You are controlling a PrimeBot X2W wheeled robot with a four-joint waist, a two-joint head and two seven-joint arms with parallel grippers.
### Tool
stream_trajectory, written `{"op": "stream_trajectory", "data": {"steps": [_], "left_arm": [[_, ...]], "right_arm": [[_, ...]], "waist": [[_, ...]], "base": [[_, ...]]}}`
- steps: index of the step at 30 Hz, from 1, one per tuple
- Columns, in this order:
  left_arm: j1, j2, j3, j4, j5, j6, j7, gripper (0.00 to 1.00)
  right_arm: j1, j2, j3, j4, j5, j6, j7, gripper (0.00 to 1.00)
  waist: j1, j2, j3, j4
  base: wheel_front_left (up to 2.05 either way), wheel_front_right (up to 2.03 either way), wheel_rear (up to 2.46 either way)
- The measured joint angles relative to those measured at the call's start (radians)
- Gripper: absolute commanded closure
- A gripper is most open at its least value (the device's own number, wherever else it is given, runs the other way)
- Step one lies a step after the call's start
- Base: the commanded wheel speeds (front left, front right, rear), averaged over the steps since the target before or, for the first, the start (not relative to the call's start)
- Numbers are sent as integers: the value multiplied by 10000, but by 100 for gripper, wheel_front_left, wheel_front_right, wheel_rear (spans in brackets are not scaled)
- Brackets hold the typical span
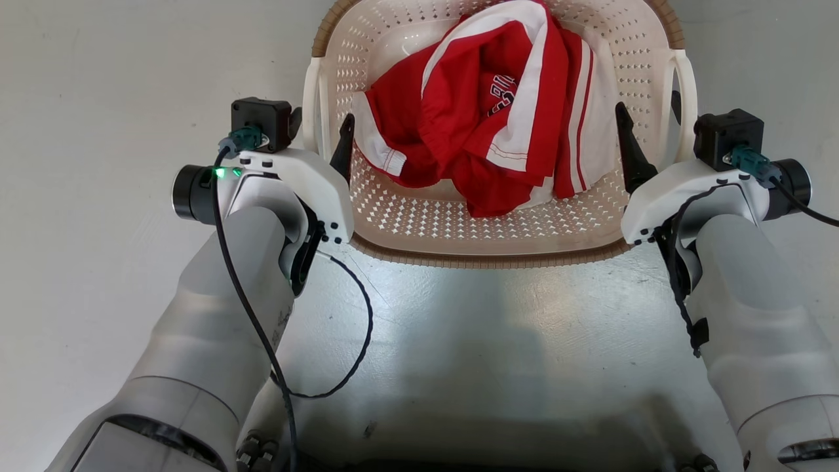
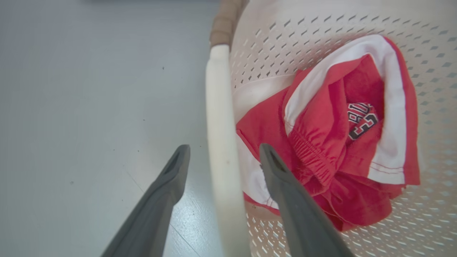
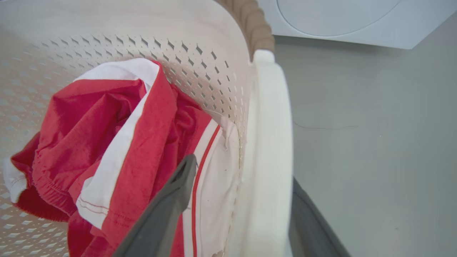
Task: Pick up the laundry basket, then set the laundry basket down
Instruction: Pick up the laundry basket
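The basket (image 1: 419,216) sits on the floor (image 1: 98,98) right in front of me, between both arms. My left tool (image 2: 224,149) is released, its fingers straddling the left handle (image 1: 313,105), one inside the wall and one outside. The right tool (image 1: 647,108) is released too, astride the right handle (image 3: 271,142).

My worry is the grip. Those white loops are smooth, thin, rounded plastic, so I judge they could slide through the fingers or bend if I lift unevenly, and the basket would tip. On the right, the inner finger hangs clear of the shirt (image 1: 485,111), so closing shouldn't pinch cloth along with the handle.

The walls are cream plastic, perforated with small diamond holes, under a ribbed brown rim (image 1: 485,261). The shirt is soft, crumpled red and white fabric. The floor is pale, smooth and slightly glossy. A white washer (image 3: 339,18) stands beyond.
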Motion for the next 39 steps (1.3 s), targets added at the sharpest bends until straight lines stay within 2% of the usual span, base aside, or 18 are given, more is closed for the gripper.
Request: {"op": "stream_trajectory", "data": {"steps": [12, 13, 14, 15, 16, 17, 21, 26, 33, 39], "left_arm": [[-201, 0, -293, 219, -174, 104, 0, 0], [-237, 2, -301, 219, -174, 119, 0, 4], [-253, 2, -305, 215, -174, 144, 0, 38], [-263, 0, -305, 213, -174, 144, 0, 100], [-267, 2, -334, 213, -173, 142, 0, 100], [-267, 2, -337, 190, -171, 146, 0, 100], [-262, -25, -278, 217, -169, 303, 48, 100], [-199, -54, -295, 407, -155, 293, 59, 100], [223, -81, -460, 968, -178, 173, 63, 100], [471, -56, -591, 1246, -249, 54, 194, 100]], "right_arm": [[-13, 0, 328, 15, 270, 0, 0, 0], [-13, 0, 339, 6, 290, 0, 0, 0], [-13, 0, 368, -19, 326, 0, 0, 4], [-13, 0, 401, -54, 334, 0, 0, 54], [-16, 0, 445, -69, 336, 0, -2, 97], [-17, 0, 500, -54, 337, 0, -2, 100], [-50, -6, 577, 107, 472, -33, -25, 100], [-151, -8, 863, 681, 637, -33, -42, 100], [-215, 13, 1889, 1747, 1618, -44, -12, 100], [-181, 19, 2920, 2174, 2681, -44, 470, 100]], "waist": [[0, 0, 37, -60], [0, 0, 38, -63], [0, 0, 37, -66], [0, 0, 34, -69], [0, 0, 28, -73], [0, 0, 19, -74], [0, 0, -91, -74], [0, 0, -361, -94], [0, 0, -1136, -214], [0, 0, -2041, -395]], "base": [[0, 0, 0], [0, 0, 0], [0, 0, 0], [0, 0, 0], [0, 0, 0], [0, 0, 0], [0, 0, 0], [0, 0, 0], [0, 0, 0], [0, 0, 0]]}}
